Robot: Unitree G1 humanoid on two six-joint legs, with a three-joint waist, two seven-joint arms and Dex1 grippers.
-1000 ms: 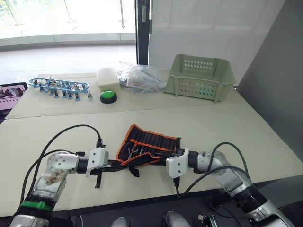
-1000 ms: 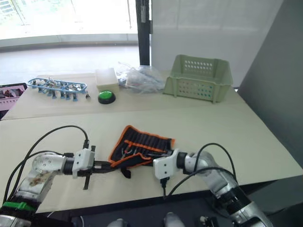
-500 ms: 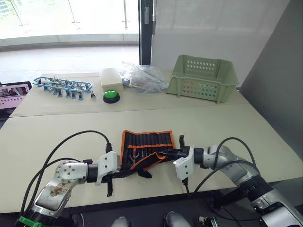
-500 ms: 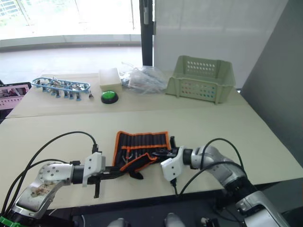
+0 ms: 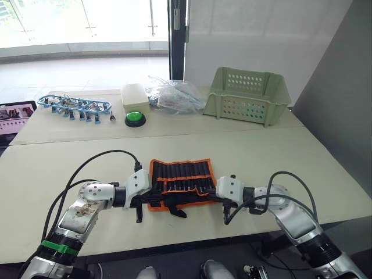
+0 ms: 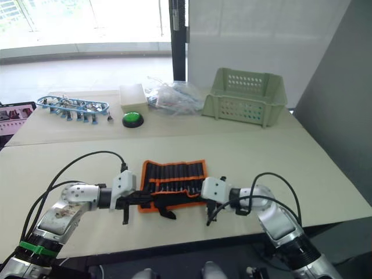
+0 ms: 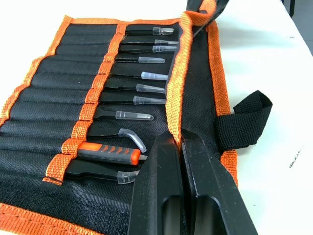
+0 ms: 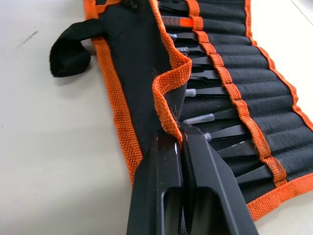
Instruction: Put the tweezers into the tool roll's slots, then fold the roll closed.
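left gripper (image 7: 182,142): clamped on orange-edged flap of flat black fabric tool roll (image 5: 181,177) | right gripper (image 8: 180,136): pinching same flap's opposite end | slim black metal tweezers (image 7: 128,76): slotted, beyond both grippers | roll on beige bench (image 5: 279,157)

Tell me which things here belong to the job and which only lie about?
Job: tool roll, tweezers in its slots, left gripper and right gripper pinching its flap.

Lying about: green basket, blue clip rack, green button, plastic bags.

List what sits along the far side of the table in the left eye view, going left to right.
Blue rack of clips → cream box with the green button just in front of it → clear plastic bags → green plastic basket.
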